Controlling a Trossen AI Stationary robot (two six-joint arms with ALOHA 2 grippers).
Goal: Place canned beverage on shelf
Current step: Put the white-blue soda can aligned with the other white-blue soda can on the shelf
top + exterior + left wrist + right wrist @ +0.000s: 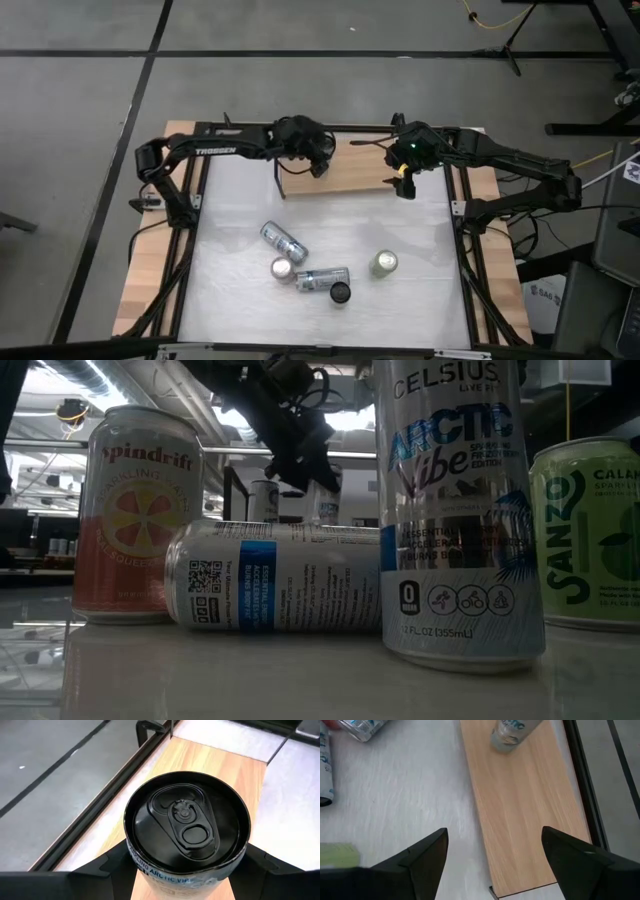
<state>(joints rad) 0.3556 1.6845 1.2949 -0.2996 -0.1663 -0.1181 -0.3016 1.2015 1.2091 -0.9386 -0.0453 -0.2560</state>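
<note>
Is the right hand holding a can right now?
No, the right hand hangs open and empty over the shelf, with only bare wood between its fingers.

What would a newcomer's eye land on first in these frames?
Probably the black-topped can clamped in the left gripper over the wooden shelf at the table's far edge. Next, the cluster of five loose cans mid-table, two lying on their sides. The right gripper hangs open and empty over the shelf's other end.
</note>
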